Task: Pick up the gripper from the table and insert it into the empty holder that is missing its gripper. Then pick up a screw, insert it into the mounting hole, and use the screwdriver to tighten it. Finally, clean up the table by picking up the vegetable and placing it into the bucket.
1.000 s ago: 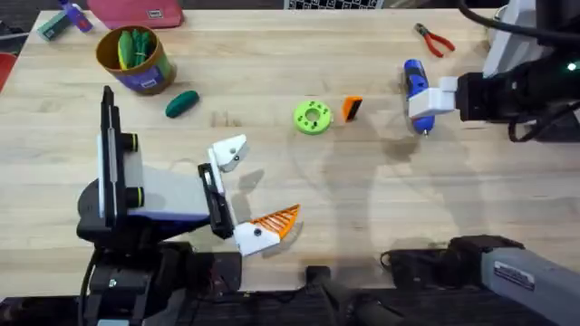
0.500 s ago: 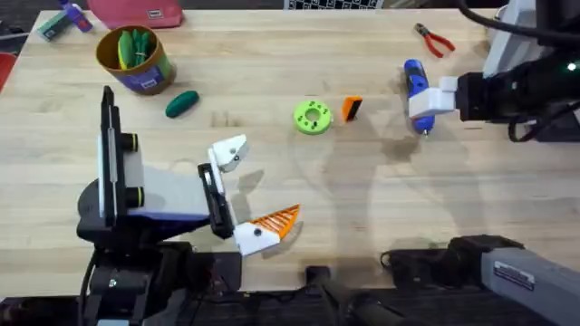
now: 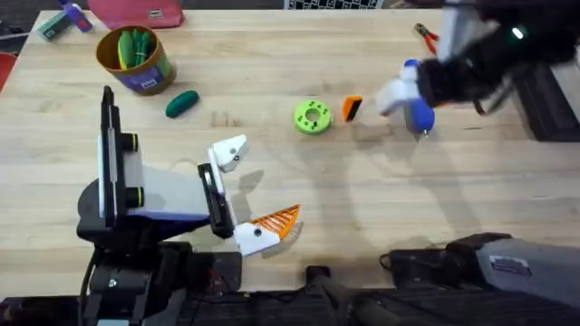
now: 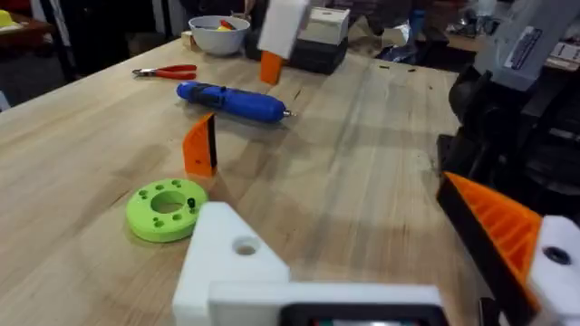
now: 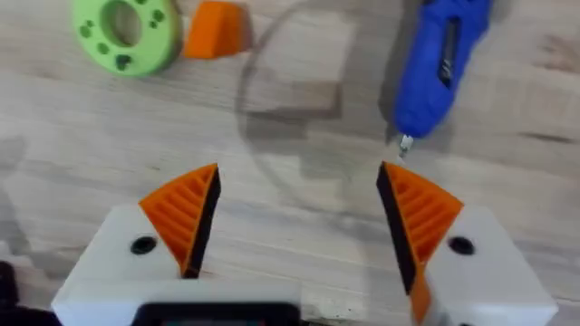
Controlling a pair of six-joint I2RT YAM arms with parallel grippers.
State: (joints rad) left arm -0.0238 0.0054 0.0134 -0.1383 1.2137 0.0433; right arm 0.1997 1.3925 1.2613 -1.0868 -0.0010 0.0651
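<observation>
Upper left of the overhead view: round bucket (image 3: 133, 57), yellow inside, golden-brown outside, purple-blue label, with green things in it. Just below and right of it, flat on the pale wooden table (image 3: 299, 190): smooth dark green vegetable (image 3: 181, 103), outside the bucket. In the far corner of the left wrist view: white bowl (image 4: 218, 32) with bright bits inside.

Middle of the overhead view: bright green round disc (image 3: 313, 117) with holes. Right beside it: small orange wedge gripper (image 3: 352, 108) with a black end, standing on the wood. Further right: blue pen-shaped screwdriver (image 3: 416, 100) with a thin metal tip, lying flat. Top right: red-handled pliers (image 3: 428, 35).

Lower left: left gripper (image 3: 249, 193), spread wide, holding nothing. One finger with an orange ribbed tip, the other the empty holder (image 3: 228, 151), plain white plastic with a dark hole.

Upper right: right gripper (image 5: 294, 222), over the wood near the screwdriver, spread wide, holding nothing, both ribbed orange pads (image 5: 186, 208) showing.
</observation>
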